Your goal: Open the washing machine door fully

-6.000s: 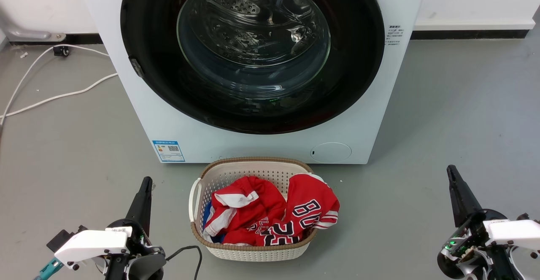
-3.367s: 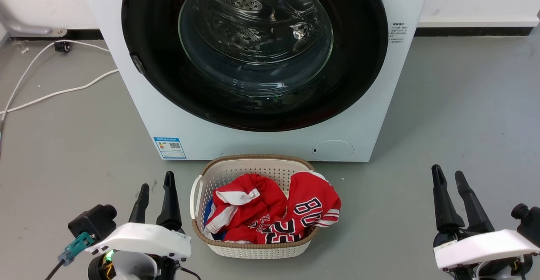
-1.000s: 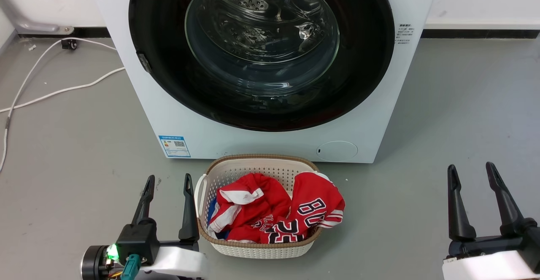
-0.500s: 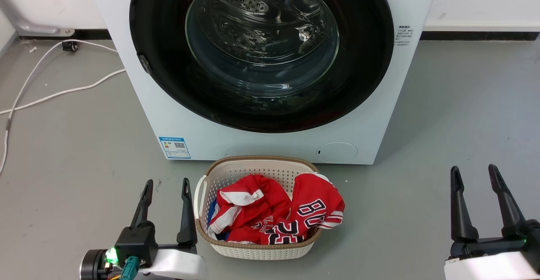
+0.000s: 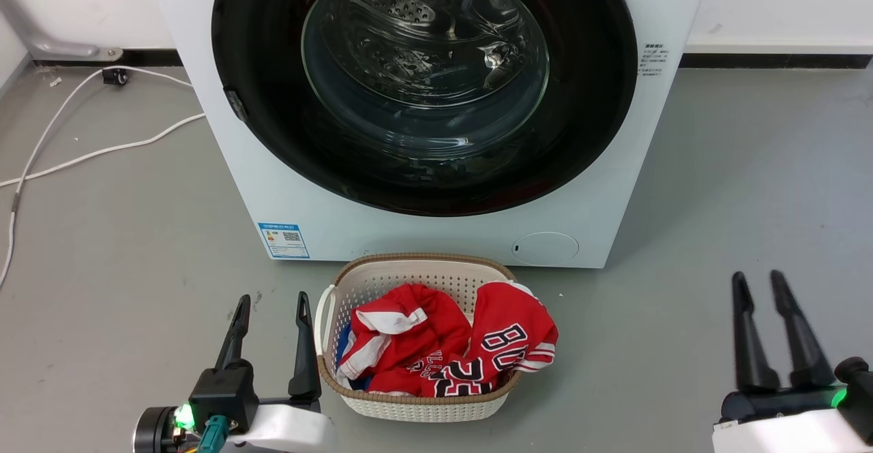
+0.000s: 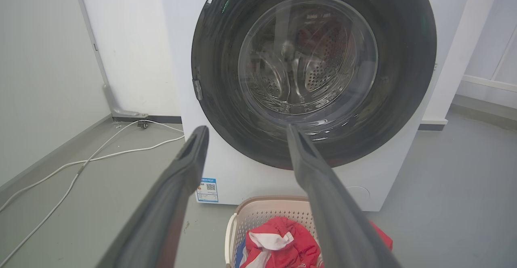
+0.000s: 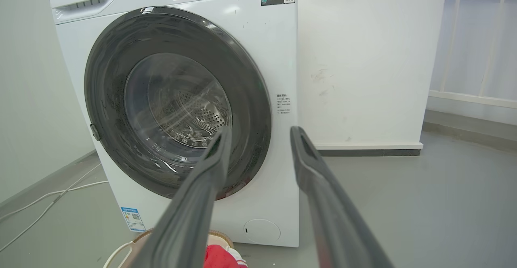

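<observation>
The white washing machine stands ahead with its round glossy black washing machine door flat against the front, shut, its clear glass bowl at the centre. A small latch tab sits on the door's left rim. The washing machine door fills the left wrist view and the washing machine door appears at an angle in the right wrist view. My left gripper is open low on the left, well short of the machine. My right gripper is open low on the right, holding nothing.
A cream laundry basket with red jerseys sits on the grey floor right in front of the machine, between my grippers. White cables trail over the floor to the left. A white wall stands to the machine's right.
Both grippers went from shut to open and turned to point at the machine. In the last half second the right fingers narrowed a little. The camera shifted slightly.
</observation>
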Available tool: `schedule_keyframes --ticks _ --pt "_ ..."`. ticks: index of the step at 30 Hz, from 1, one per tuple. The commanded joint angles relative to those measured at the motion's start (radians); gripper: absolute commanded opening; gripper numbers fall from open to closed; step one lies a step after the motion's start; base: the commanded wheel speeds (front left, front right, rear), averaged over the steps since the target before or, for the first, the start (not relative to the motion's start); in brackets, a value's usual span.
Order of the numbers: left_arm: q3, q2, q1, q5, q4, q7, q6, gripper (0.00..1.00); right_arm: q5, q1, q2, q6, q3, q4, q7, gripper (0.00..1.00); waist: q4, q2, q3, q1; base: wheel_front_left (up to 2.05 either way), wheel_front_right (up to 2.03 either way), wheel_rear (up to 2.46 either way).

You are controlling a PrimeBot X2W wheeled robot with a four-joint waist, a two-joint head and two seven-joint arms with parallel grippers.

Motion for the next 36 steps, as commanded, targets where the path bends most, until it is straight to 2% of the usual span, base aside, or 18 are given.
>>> schedule_keyframes --ticks 1,2,5,11,16,24,28,32,36 --pt "0.002 -0.002 0.006 -0.001 0.003 -0.003 -0.001 1.00 0.027 0.011 0.002 0.000 0.000 0.006 -0.002 0.00 0.000 0.0000 0.000 0.0000 0.00 0.00 0.00" --pt "0.002 -0.002 0.006 -0.001 0.003 -0.003 -0.001 1.00 0.027 0.011 0.002 0.000 0.000 0.006 -0.002 0.00 0.000 0.0000 0.000 0.0000 0.00 0.00 0.00" --pt "0.003 -0.002 0.005 -0.003 0.004 -0.003 -0.002 1.00 0.152 0.008 0.003 0.000 0.017 0.013 -0.002 0.00 -0.001 0.0000 -0.001 0.0000 0.00 0.00 0.00" --pt "0.002 -0.002 0.006 -0.007 0.006 -0.003 -0.004 1.00 0.551 0.013 0.002 0.000 0.068 0.013 -0.002 0.00 -0.001 0.0000 -0.001 0.0000 0.00 0.00 0.00" --pt "0.004 -0.002 0.010 -0.011 0.006 -0.003 -0.003 1.00 0.944 0.015 0.002 0.000 0.104 0.037 -0.002 0.00 -0.002 0.0000 -0.001 0.0000 0.00 0.00 0.00" --pt "0.005 -0.002 0.012 -0.015 0.006 -0.003 -0.004 1.00 1.357 0.009 0.001 0.000 0.159 -0.006 -0.001 0.00 -0.005 0.0000 -0.002 0.0000 0.00 0.00 0.00" --pt "0.007 -0.002 0.010 -0.010 0.006 -0.003 -0.002 1.00 1.503 0.037 -0.007 0.000 0.152 -0.057 0.085 0.00 -0.006 0.0000 -0.002 0.0000 0.00 0.00 0.00" --pt "0.007 -0.002 0.011 -0.009 0.007 -0.003 -0.001 1.00 1.613 0.057 -0.012 0.000 0.119 -0.074 0.220 0.00 -0.008 0.0000 0.000 0.0000 0.00 0.00 0.00" --pt "0.006 -0.002 0.010 -0.005 0.007 -0.003 0.001 1.00 1.615 0.081 -0.021 0.000 0.089 -0.034 0.311 0.00 -0.007 0.0000 0.001 0.0000 0.00 0.00 0.00"
